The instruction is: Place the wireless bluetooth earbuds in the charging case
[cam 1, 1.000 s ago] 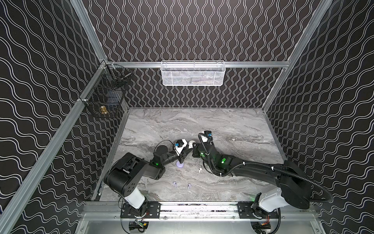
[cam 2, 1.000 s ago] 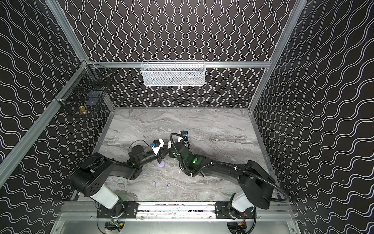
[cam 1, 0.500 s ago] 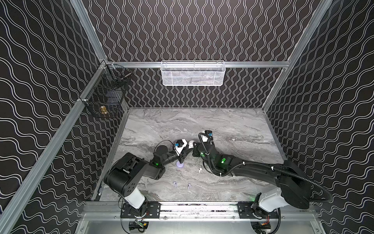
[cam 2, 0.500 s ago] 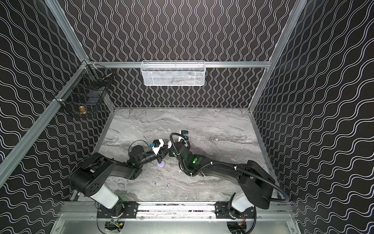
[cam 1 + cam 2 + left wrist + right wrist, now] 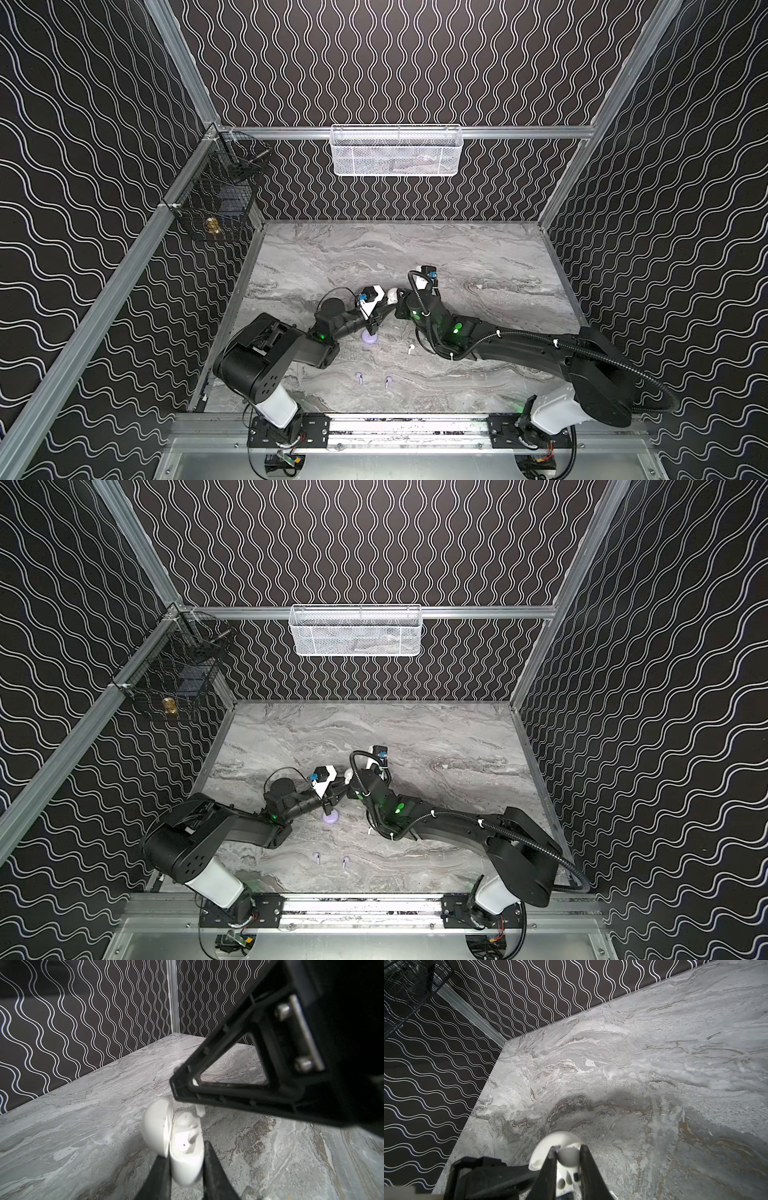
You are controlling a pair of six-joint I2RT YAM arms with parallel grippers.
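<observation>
My left gripper (image 5: 186, 1159) is shut on the base of a white charging case (image 5: 182, 1140), held well above the table with its lid (image 5: 155, 1126) swung open. My right gripper (image 5: 568, 1152) is shut on a white earbud (image 5: 568, 1155) directly over the case's cavities (image 5: 566, 1180). In the left wrist view the earbud's stem (image 5: 200, 1110) pokes out under one of the right fingers (image 5: 228, 1093). In both top views the two grippers meet at the case (image 5: 391, 295) (image 5: 348, 776). Another white earbud (image 5: 410, 348) and two lavender earbuds (image 5: 359, 377) (image 5: 388, 380) lie on the table.
A lavender case (image 5: 370, 338) (image 5: 331, 818) sits on the marble table just in front of the left gripper. A white mesh basket (image 5: 396, 151) hangs on the back wall. A black wire basket (image 5: 220, 195) hangs on the left wall.
</observation>
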